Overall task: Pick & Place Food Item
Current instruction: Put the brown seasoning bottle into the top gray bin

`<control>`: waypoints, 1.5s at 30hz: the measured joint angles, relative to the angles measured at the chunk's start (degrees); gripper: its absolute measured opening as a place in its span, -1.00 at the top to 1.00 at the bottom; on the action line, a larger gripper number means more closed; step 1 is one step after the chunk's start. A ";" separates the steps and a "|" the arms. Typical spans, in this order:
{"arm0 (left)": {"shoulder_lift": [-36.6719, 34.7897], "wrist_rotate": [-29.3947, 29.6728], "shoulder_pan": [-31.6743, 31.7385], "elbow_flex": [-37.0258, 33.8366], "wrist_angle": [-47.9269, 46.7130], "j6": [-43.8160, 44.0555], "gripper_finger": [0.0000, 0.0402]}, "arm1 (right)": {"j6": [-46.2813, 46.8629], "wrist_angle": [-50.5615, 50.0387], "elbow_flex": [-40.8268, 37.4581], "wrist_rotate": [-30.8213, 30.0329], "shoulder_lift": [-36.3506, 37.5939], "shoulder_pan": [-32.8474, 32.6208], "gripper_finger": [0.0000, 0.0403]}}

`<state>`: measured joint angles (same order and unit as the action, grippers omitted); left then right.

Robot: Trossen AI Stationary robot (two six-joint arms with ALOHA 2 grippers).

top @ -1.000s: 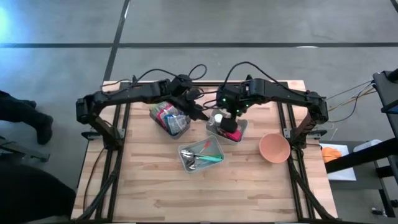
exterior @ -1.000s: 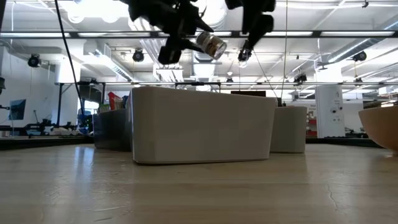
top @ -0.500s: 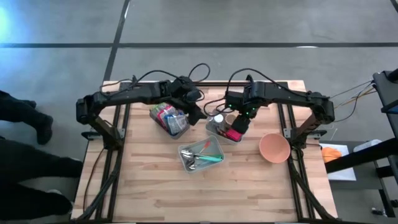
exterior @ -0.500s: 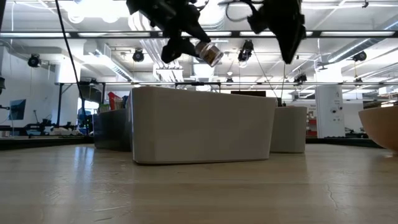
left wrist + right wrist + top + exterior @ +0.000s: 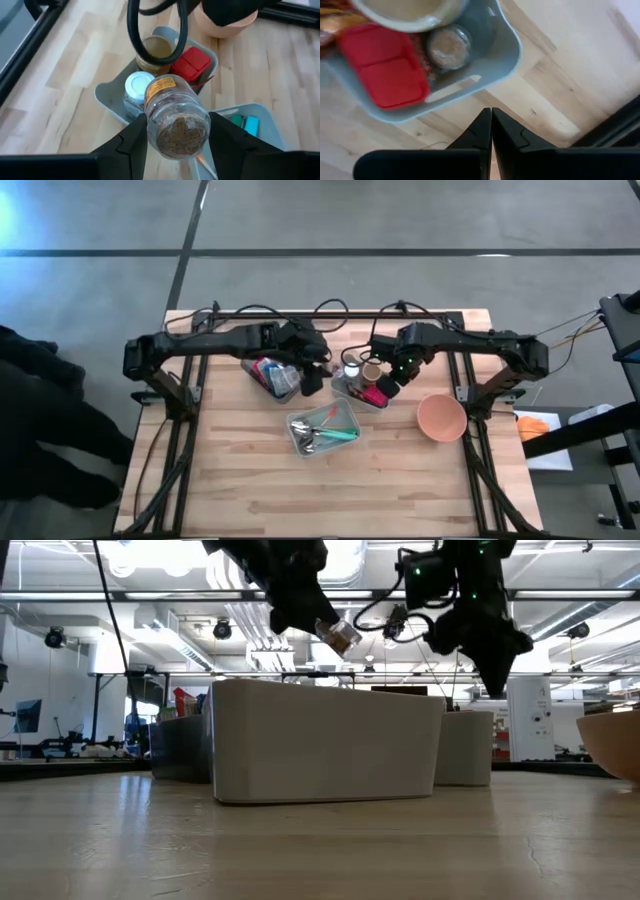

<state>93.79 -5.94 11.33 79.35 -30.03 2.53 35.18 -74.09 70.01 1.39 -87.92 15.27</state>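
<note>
A glass jar of brown grains (image 5: pixel 177 120) hangs in the air with my left gripper (image 5: pixel 177 137) shut on it, above the grey bin (image 5: pixel 107 95). The low view shows the jar (image 5: pixel 340 635) tilted above the bins. In the bin (image 5: pixel 388 402) stand a red-lidded box (image 5: pixel 191 65), a white-lidded jar (image 5: pixel 137 84) and a tan-lidded tub (image 5: pixel 155 47). My right gripper (image 5: pixel 491 114) is shut on nothing and points down beside that bin's right end (image 5: pixel 507 55), over bare wood; the low view shows this gripper (image 5: pixel 496 685) above the bin tops. My left gripper pinches the jar's glass body (image 5: pixel 151 125) between its two fingers, one on each side. The fingers slant down from the table's left. The jar is lifted clear and tilted, with one round end toward the wrist camera.
A bin of cutlery (image 5: pixel 323 428) lies near the table's middle and a bin of packets (image 5: pixel 272 373) sits under the left arm. A pink bowl (image 5: pixel 441 417) stands at the right. Bare wood lies along the near edge (image 5: pixel 320 500).
My right gripper has sunk and gone toward the table's right edge, from over the grey bin to beside its right end. My left gripper has rolled at the wrist with the jar, which has turned in the air and stays clear of the bin.
</note>
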 joint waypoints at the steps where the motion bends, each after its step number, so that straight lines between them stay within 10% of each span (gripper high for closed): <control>1: 0.27 0.00 -0.06 0.01 0.05 -0.29 0.20 | 0.58 0.52 -0.92 0.05 0.17 0.05 0.96; 20: 6.51 2.72 -2.29 0.09 -0.59 -6.64 0.20 | 4.85 13.93 -11.87 0.65 0.74 2.25 0.96; 45: 8.60 4.02 -0.34 0.13 -7.59 -16.49 0.20 | -12.48 33.82 -13.06 7.09 -0.02 7.93 0.96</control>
<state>102.39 -1.91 10.98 79.48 -37.62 -13.96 22.70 -40.26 56.95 8.48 -87.93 23.20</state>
